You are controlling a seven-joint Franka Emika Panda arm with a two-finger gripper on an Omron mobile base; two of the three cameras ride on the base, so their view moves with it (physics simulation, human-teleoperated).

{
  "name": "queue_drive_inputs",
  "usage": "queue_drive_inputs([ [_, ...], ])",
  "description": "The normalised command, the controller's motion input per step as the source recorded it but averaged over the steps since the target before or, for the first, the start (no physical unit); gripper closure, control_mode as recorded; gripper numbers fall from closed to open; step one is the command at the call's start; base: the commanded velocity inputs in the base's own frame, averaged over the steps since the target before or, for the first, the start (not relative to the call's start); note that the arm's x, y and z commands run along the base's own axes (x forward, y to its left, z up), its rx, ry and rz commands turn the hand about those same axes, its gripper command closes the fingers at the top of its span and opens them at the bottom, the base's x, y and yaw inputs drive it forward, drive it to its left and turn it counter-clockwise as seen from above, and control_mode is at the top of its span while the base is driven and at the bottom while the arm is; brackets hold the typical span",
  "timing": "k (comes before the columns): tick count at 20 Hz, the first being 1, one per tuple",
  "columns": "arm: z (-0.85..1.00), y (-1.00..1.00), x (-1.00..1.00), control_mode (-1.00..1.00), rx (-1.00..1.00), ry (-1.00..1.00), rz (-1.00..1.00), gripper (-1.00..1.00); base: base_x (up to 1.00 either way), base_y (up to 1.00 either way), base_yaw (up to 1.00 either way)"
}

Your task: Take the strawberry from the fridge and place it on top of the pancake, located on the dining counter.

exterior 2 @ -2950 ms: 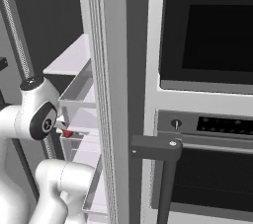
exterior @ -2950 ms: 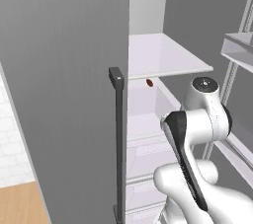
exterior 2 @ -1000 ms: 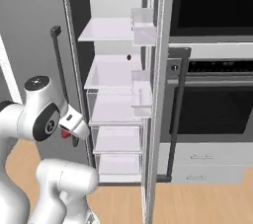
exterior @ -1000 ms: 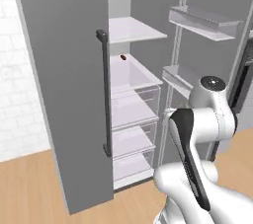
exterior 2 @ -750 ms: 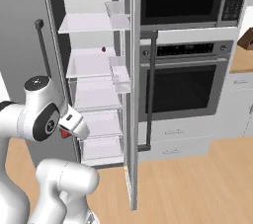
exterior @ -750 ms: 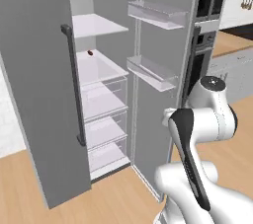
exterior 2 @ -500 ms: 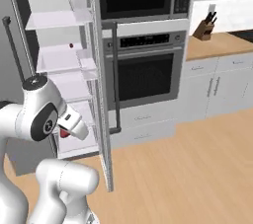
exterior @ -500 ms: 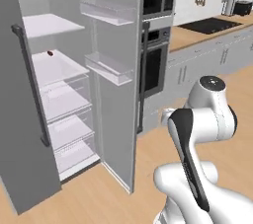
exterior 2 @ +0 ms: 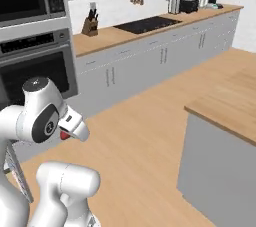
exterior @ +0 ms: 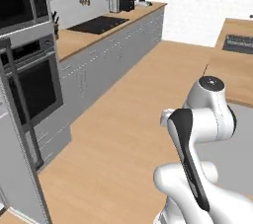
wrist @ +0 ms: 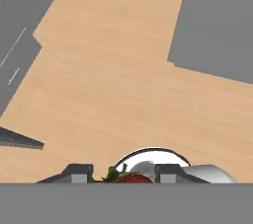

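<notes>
carry step — gripper (wrist: 123,174) clenched on the strawberry (wrist: 129,177), held between its fingertips; next, reach the dining counter (exterior 2: 235,108) and find the pancake

The strawberry (wrist: 131,178) is bright red with a tuft of dark green leaves (it shows as a small red spot under the white hand in the right base view). The floor (exterior 2: 150,136) is light wood with a faint grain. The dining counter (exterior 2: 227,106) has the same light-wood top over pale grey sides. The kitchen cabinets (exterior 2: 145,68) are grey, the hob (exterior 2: 146,24) black, the oven (exterior: 29,87) grey with a dark door.
</notes>
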Motion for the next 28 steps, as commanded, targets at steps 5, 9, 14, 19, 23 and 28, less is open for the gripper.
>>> queue_drive_inputs([
  [5,0.00,0.00,0.00,1.00,0.00,0.00,0.00,1.00,0.00,-1.00,-0.63],
  [9,0.00,0.00,0.00,1.00,0.00,0.00,0.00,1.00,0.00,-1.00,-0.58],
  [14,0.00,0.00,0.00,1.00,0.00,0.00,0.00,1.00,0.00,-1.00,-0.52],
  [19,0.00,0.00,0.00,1.00,0.00,0.00,0.00,1.00,0.05,-1.00,-0.41],
  [23,0.00,0.00,0.00,1.00,0.00,0.00,0.00,1.00,0.26,-1.00,-0.25],
  [28,0.00,0.00,0.00,1.00,0.00,0.00,0.00,1.00,0.53,-1.00,-0.09],
])
